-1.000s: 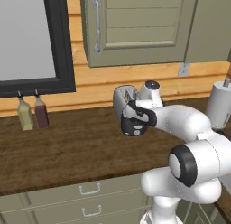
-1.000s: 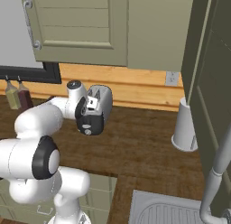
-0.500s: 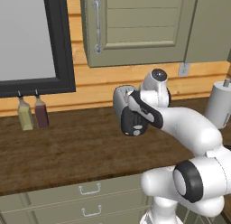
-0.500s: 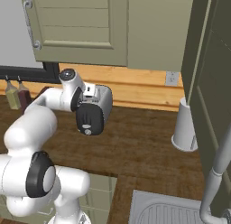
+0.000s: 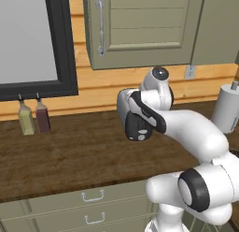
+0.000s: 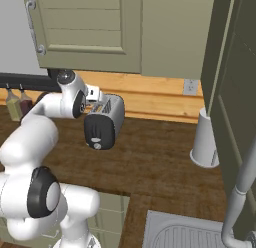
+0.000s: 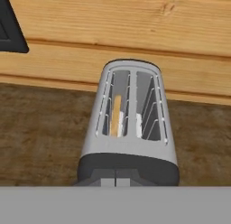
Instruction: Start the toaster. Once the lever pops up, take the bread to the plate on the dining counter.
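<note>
Jaws closed, empty, above the toaster (image 7: 128, 128); bread (image 7: 116, 115) seated. Press your gripper (image 7: 115, 182) squarely down on the lever.

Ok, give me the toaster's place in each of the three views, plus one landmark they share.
Left base view: toaster at centre, partly behind the arm.
Right base view: left of centre, black end panel facing the camera.
Hand view: centre, seen from above, bread in its left slot.
Shared landmark: the pale wood wall strip behind it.

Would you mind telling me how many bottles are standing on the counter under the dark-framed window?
2. A pale yellowish bottle stands left, a dark reddish-brown bottle right beside it, both against the wooden wall; more may be hidden beyond the frame.
</note>
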### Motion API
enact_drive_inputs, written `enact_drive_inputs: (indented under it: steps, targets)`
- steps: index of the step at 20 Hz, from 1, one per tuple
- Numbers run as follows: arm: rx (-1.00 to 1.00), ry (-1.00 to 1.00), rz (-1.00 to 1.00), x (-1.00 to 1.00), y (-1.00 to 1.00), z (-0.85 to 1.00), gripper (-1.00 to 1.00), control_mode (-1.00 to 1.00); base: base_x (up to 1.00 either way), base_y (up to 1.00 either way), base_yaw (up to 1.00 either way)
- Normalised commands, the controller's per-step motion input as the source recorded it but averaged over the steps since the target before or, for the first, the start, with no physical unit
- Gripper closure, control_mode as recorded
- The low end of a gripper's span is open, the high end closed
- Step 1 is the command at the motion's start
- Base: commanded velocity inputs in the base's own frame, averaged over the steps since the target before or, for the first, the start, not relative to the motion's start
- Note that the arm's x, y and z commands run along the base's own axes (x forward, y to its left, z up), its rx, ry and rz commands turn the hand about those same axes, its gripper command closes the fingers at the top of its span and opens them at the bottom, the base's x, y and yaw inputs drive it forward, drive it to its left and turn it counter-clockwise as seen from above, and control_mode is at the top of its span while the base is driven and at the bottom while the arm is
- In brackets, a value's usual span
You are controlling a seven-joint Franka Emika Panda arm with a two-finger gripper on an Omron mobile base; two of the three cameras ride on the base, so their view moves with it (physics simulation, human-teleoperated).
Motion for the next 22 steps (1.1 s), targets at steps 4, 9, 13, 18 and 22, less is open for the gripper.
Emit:
enact_drive_inputs:
  steps: [4,9,13,18,22]
  targets:
    - [-0.01,0.0,0.0,0.13,0.09,0.0,1.0,-1.0,0.0,0.0,0.0]
    - [0.0,-0.06,0.0,0.2,0.0,0.0,1.0,-1.0,0.0,0.0,0.0]
    - [0.0,-0.06,0.0,0.21,0.0,0.0,1.0,-1.0,0.0,0.0,0.0]
    - [0.0,0.0,0.0,0.19,0.0,-0.07,1.0,-1.0,0.0,0.0,0.0]
    - [0.0,0.0,0.0,0.04,0.0,-0.01,1.0,-1.0,0.0,0.0,0.0]
